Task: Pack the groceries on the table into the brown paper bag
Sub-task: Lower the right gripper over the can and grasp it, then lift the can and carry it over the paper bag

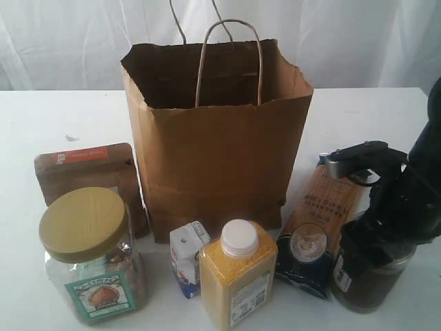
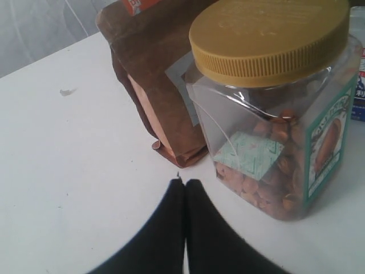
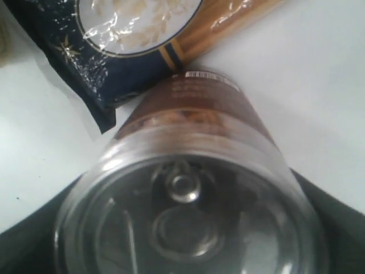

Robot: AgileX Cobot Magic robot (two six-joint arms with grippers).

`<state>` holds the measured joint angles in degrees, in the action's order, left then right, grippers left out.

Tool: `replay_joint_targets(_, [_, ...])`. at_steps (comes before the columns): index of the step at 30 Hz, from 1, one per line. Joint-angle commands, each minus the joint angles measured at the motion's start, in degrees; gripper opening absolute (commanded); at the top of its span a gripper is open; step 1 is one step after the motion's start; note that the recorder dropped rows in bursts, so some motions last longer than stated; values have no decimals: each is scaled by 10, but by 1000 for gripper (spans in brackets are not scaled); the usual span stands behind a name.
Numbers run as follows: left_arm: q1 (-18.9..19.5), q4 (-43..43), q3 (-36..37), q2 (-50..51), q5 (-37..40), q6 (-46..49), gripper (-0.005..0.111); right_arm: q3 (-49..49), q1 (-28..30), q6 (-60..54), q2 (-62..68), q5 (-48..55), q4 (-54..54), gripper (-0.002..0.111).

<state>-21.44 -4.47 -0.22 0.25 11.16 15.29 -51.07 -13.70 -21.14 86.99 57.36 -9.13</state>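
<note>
The brown paper bag (image 1: 217,148) stands open at the back middle of the table (image 1: 69,117). In front of it stand the kraft pouch (image 1: 86,172), tan-lidded nut jar (image 1: 89,258), white-blue carton (image 1: 187,258), yellow bottle (image 1: 238,279) and spaghetti pack (image 1: 320,227). My right gripper (image 1: 382,227) comes down over the dark metal-lidded jar (image 1: 368,279); its fingers (image 3: 336,220) press both sides of the lid (image 3: 185,217). My left gripper (image 2: 185,181) is shut and empty, held above the table off to the left of the pouch (image 2: 162,85) and nut jar (image 2: 274,114).
A white curtain (image 1: 358,41) hangs behind the table. Bare table lies left of the pouch (image 2: 63,171) and behind the right arm. The spaghetti pack (image 3: 131,40) lies right beside the dark jar.
</note>
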Motion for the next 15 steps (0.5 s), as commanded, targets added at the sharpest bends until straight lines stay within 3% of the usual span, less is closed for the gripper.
replay_joint_targets(1, [1, -1, 2, -3, 0, 0, 0, -3, -1, -8, 3, 5, -31, 10])
replay_joint_targets(2, [1, -1, 2, -3, 0, 0, 0, -3, -1, -8, 3, 7, -37, 0])
replay_joint_targets(8, [1, -1, 2, -3, 0, 0, 0, -28, -1, -8, -1, 32, -42, 0])
replay_joint_targets(15, [1, -1, 2, -3, 0, 0, 0, -130, -1, -8, -62, 86, -42, 0])
